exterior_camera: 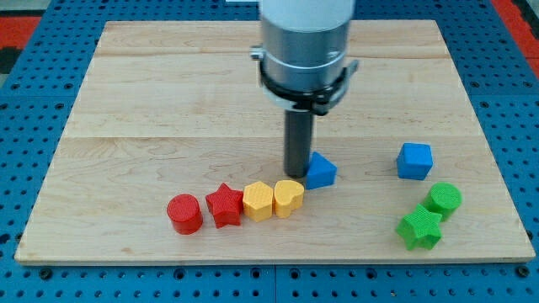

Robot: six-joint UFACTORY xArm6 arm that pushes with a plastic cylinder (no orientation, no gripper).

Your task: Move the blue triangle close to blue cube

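The blue triangle (321,171) lies on the wooden board near the middle, a little below centre. The blue cube (414,161) sits to the view's right of it, about a hundred pixels away. My tip (296,175) is the lower end of the dark rod, right against the triangle's left side, touching or nearly touching it. The rod hangs from the large grey arm body at the view's top centre.
A row lies to the view's lower left of the tip: a red cylinder (184,213), a red star (224,205), a yellow hexagon (258,200), a yellow heart (288,198). A green cylinder (443,200) and green star (419,227) sit at lower right.
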